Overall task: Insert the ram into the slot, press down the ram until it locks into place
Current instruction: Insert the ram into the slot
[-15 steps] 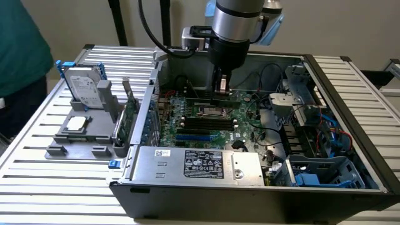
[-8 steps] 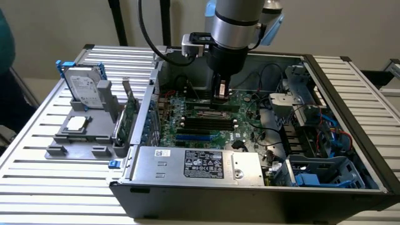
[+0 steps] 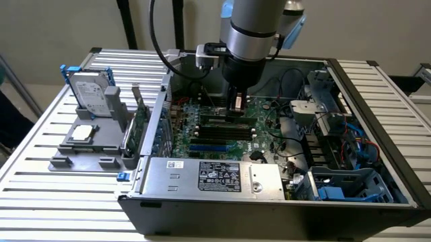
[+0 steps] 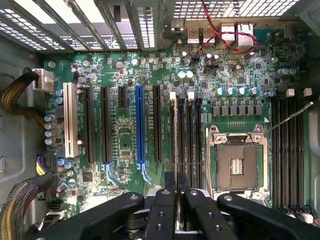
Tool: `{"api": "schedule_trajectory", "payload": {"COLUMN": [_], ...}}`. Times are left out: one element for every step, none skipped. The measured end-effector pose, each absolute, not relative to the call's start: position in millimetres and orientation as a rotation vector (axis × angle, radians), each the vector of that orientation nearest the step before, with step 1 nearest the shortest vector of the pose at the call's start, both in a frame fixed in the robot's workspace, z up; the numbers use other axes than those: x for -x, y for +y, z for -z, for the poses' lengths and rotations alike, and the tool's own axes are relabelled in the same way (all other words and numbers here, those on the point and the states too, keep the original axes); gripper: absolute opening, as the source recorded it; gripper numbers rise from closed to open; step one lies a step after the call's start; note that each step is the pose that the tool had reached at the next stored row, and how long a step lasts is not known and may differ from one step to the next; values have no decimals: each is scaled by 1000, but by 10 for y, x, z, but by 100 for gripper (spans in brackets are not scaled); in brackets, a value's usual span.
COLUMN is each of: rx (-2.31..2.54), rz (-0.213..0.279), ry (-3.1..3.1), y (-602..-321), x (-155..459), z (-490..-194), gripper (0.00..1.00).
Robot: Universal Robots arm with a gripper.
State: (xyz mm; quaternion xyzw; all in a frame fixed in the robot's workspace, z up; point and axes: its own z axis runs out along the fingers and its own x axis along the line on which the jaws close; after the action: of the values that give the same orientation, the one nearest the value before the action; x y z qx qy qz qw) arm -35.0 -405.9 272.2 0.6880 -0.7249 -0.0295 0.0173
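Note:
My gripper (image 3: 237,108) reaches down into the open computer case, over the green motherboard (image 3: 202,113). In the wrist view its black fingers (image 4: 165,205) stand close together, shut on the ram (image 4: 175,155), seen edge-on as a thin line. The ram lines up with the outermost slot (image 4: 172,107) of the black memory sockets beside the square silver processor socket (image 4: 239,165). Whether the ram sits fully in the slot, I cannot tell. In the exterior view a green stick (image 3: 225,120) lies along the sockets just below the fingers.
A blue slot (image 4: 139,125), black expansion slots and a white slot (image 4: 70,120) run parallel nearby. More memory sockets (image 4: 287,150) lie beyond the processor socket. Outside the case stand a hard drive (image 3: 94,96), a grey holder (image 3: 88,141) and an expansion card (image 3: 139,126).

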Motion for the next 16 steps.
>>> {"api": "schedule_trajectory", "payload": {"rx": [-2138,-2138,-2138,-2139,-2139,-2140,-2140,-2141,-2142,-2143,-2144,-2144,-2145,-2145,-2145,-2145], "rz": [92,92,92,92,92,92,92,92,92,92,92,92,91,91,91,91], "ry": [-2252,-2252,-2252,-2252,-2252,-2251,-2251,-2250,-2249,-2247,-2247,-2246,-2246,-2246,-2246,-2246], "y": [-4060,-4060,-4060,-4060,-4060,-4060,-4060,-4060,-4060,-4060,-4060,-4060,-4060,-4059,-4059,-4057], "x": [351,352,354,358,361,366,370,372,373,373,374,374,374,374,374,375], "z": [-2704,-2686,-2668,-2650,-2632,-2613,-2595,-2576,-2558,-2540,-2522,-2505,-2486,-2468,-2449,-2432], "gripper": [13,13,13,13,13,13,13,13,13,13,13,13,13,13,13,13]}}
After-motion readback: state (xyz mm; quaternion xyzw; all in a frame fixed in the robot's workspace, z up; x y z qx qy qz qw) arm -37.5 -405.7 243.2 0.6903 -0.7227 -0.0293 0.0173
